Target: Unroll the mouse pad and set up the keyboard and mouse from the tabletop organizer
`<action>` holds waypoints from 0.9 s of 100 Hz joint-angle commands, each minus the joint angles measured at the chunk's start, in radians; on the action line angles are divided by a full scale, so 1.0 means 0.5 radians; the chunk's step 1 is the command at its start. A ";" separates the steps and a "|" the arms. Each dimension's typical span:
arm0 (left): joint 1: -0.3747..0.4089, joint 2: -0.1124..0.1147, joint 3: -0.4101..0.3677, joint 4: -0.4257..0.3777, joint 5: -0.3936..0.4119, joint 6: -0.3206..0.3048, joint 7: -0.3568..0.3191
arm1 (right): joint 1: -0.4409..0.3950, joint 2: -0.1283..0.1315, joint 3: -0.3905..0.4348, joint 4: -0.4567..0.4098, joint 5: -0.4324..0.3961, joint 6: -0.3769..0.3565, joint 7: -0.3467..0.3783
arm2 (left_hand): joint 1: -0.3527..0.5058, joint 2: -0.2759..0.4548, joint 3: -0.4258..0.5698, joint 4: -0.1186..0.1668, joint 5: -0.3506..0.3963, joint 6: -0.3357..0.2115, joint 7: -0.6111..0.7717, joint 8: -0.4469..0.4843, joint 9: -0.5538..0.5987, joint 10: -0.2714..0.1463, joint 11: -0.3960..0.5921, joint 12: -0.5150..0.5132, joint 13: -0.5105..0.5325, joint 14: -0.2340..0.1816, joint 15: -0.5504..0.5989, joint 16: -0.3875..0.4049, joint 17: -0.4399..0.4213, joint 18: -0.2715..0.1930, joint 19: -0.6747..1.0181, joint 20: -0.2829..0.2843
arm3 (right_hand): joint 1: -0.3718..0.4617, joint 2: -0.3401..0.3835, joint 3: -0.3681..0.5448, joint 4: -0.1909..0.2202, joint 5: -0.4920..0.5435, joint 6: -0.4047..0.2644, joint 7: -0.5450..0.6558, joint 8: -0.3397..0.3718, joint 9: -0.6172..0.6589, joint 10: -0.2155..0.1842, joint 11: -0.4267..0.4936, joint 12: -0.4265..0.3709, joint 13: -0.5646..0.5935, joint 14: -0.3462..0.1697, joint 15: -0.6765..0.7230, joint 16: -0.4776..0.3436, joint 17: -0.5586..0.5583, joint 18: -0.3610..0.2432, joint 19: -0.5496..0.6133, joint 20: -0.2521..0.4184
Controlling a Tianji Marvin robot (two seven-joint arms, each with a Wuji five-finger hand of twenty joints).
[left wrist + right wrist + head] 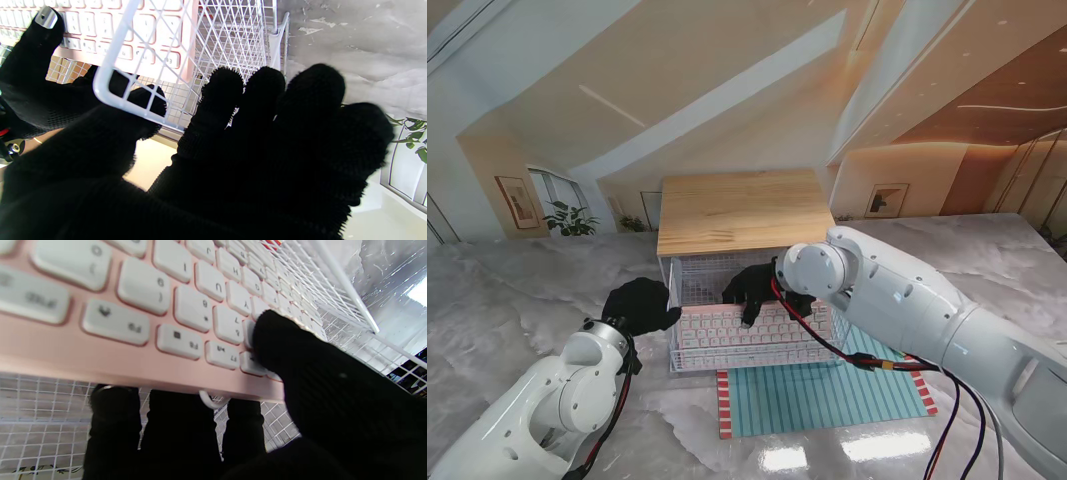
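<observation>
Organizer (745, 212) first: a wooden-topped stand with a white wire drawer (689, 352) pulled out toward me, and my two hands sit at that drawer. Nearer to me than both hands lies the mouse pad (827, 398), teal with red-striped ends, already flat on the table.

I judge the step in hand to be getting the keyboard (727, 330) out of the drawer. My right hand (757, 288) grips its far long edge; in the right wrist view the thumb (283, 340) presses on the keys while the other fingers (180, 426) curl under the pink frame. My left hand (642, 305) is at the drawer's left corner, thumb (146, 100) hooked behind the white rim (110, 53), apparently steadying it; the other fingers rest loosely together outside the mesh.

The keyboard's long axis runs left to right across me, keys up, far edge tilted up in my grip. Next I would need to lift it clear of the drawer's front wall and bring it toward me onto the pad. I cannot make out the mouse.
</observation>
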 commanded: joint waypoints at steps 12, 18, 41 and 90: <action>0.003 -0.015 0.005 -0.011 -0.008 -0.009 -0.020 | -0.017 -0.014 -0.020 0.025 0.030 -0.053 0.050 | 0.080 -0.033 0.078 -0.042 -0.003 0.011 0.016 -0.020 0.084 0.081 0.032 0.018 0.094 0.119 0.055 0.020 0.052 -0.024 0.105 -0.020 | 0.358 -0.043 0.068 -0.180 0.084 -0.219 0.384 -0.040 0.274 -0.048 0.072 -0.009 0.174 0.019 0.243 -0.202 0.251 -0.101 -0.181 -0.104; 0.004 -0.016 0.003 -0.012 -0.008 -0.010 -0.017 | -0.031 -0.017 0.002 0.031 0.047 -0.062 0.041 | 0.077 -0.032 0.077 -0.043 -0.002 0.012 0.016 -0.020 0.083 0.078 0.032 0.018 0.095 0.119 0.055 0.020 0.052 -0.023 0.105 -0.020 | 0.447 -0.063 0.087 -0.209 0.171 -0.210 0.457 -0.066 0.428 -0.029 0.054 -0.026 0.284 0.046 0.285 -0.241 0.368 -0.103 -0.142 -0.121; 0.019 -0.019 -0.016 -0.019 -0.012 -0.020 0.003 | -0.099 -0.002 0.114 0.002 0.079 -0.109 0.004 | 0.075 -0.031 0.078 -0.043 -0.001 0.009 0.016 -0.020 0.082 0.076 0.032 0.018 0.094 0.118 0.055 0.020 0.052 -0.022 0.104 -0.020 | 0.514 -0.050 0.160 -0.261 0.494 -0.147 0.665 -0.226 0.788 -0.020 -0.036 -0.043 0.527 0.118 0.315 -0.241 0.592 -0.062 -0.089 -0.154; 0.049 -0.028 -0.054 -0.028 -0.024 -0.054 0.061 | -0.196 0.075 0.266 -0.176 0.038 -0.177 0.003 | 0.000 0.037 0.037 -0.051 -0.019 -0.022 -0.045 -0.034 0.020 0.062 -0.001 0.007 0.016 0.115 0.028 0.019 -0.024 -0.048 0.080 -0.016 | 0.517 -0.069 0.285 -0.308 0.594 -0.017 0.683 -0.199 0.846 0.053 -0.090 0.021 0.564 0.153 0.313 -0.122 0.647 -0.076 -0.208 -0.029</action>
